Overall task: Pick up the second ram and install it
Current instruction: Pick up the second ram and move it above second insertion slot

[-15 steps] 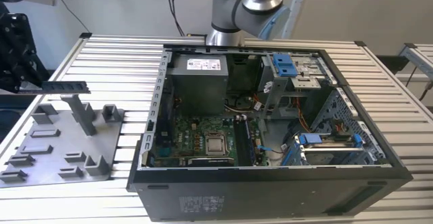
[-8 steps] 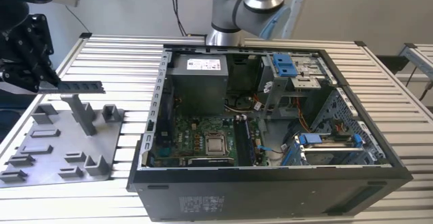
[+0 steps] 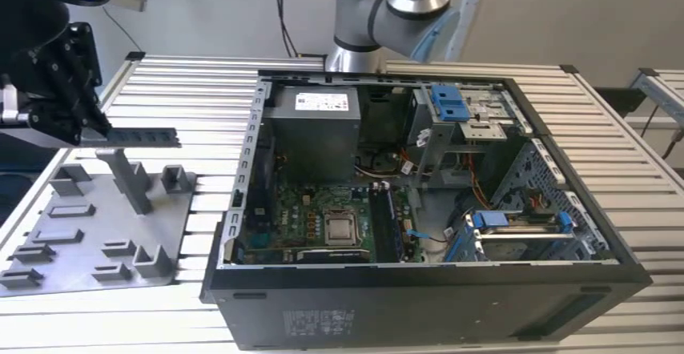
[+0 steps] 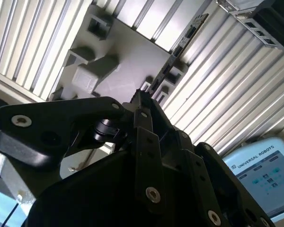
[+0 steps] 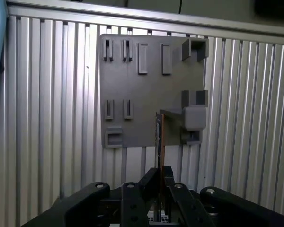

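While your pincer [image 3: 99, 133] clamps the memory card [image 3: 144, 136] above the tray [image 3: 80, 234], pick-up looks done; installing calls for exact slot alignment.

We noted one end of the second ram [image 3: 144, 137] hidden in the gripper [image 3: 94, 132]; the exterior view's left edge cut off gripper and fixture tray [image 3: 102, 224]; memory slots [image 3: 385, 214] were too small to judge.
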